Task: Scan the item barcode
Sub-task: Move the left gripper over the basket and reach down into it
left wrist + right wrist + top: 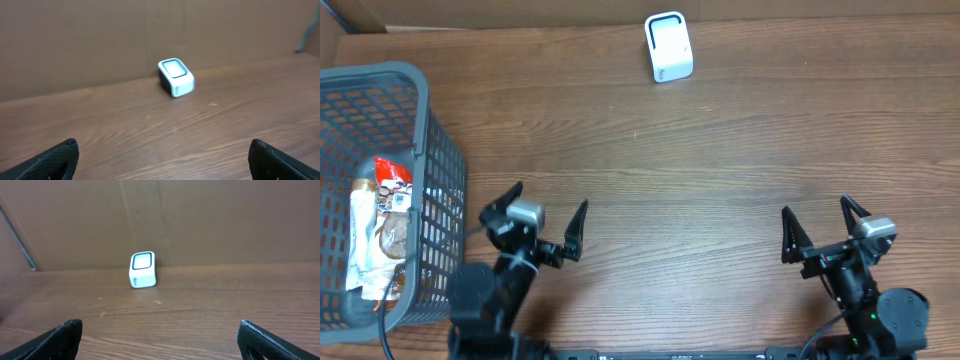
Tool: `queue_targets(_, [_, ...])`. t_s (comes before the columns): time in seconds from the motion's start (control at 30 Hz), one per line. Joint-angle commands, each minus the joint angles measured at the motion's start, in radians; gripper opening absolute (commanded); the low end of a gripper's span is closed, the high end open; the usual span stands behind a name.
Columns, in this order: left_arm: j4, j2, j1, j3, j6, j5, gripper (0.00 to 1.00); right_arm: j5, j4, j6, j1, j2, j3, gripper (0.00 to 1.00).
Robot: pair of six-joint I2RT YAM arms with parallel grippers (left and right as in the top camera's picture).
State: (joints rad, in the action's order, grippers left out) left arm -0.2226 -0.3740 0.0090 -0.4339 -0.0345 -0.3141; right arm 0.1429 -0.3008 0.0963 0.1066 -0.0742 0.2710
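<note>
1. The left fingers point(575, 232) stood spread as wide as they go, with nothing between them. They hovered over the table point(700, 170) near its front edge, just right of the basket point(380, 72).
2. The right fingers point(789, 236) were equally wide apart and empty, over the front right part of the table and well apart from the left pair.
3. The packaged item point(380, 225), in a white and red wrapper, lay inside the grey mesh basket at the table's far left. It rested lengthwise along the basket floor, among what looked like other wrapped goods; how many there were could not be told. Neither pair of fingers touched it.
4. The scanner point(668, 47), a small white box with a dark-rimmed window on top, sat at the back of the table, near the middle and slightly tilted. It was well apart from the basket and from both arms.
5. In the left wrist view, the left fingers point(55, 160) showed only as two black tips in the bottom corners. The scanner point(176, 77) stood ahead, close against the brown cardboard wall point(100, 40).
6. In the right wrist view, the right fingers point(55, 340) likewise framed bare wood, and the scanner point(142, 270) stood ahead and a little left of centre, at the foot of the wall.
7. The wood-grain table between the two arms and the scanner carried nothing else that could be made out.
</note>
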Motion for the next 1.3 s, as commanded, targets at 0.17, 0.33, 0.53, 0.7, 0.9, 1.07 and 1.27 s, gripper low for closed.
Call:
queue_targets(0.17, [-0.248,-0.358,0.004,-0.450,0.020,-0.178,1.00,0.077,-0.165,0.011,0.007,-0.137,0.297,1.00])
queue_targets(0.33, [-0.491,-0.542,0.004,-0.767,0.013,-0.194,1.00,0.233,-0.222,0.014,0.007,-0.280,0.442,1.00])
queue_targets(0.53, [-0.873,-0.780,0.004,-1.172,-0.096,-0.226,0.99,0.276,-0.406,0.082,0.008,-0.509,0.663,1.00])
queue_targets(0.7, [-1.044,-0.915,0.004,-1.397,-0.108,-0.223,0.99,0.278,-0.623,0.082,0.008,-0.706,0.872,1.00])
queue_targets(0.9, [-1.059,-0.950,0.004,-1.418,-0.101,-0.227,1.00,0.317,-0.719,0.083,0.007,-0.867,0.973,1.00])
queue_targets(1.07, [-1.060,-0.954,0.036,-1.421,-0.014,-0.057,1.00,0.356,-0.735,0.083,0.008,-0.937,0.973,1.00])
queue_targets(1.27, [-1.093,-0.962,0.291,-1.421,0.161,0.029,1.00,0.352,-0.762,0.078,0.008,-0.983,0.973,1.00])
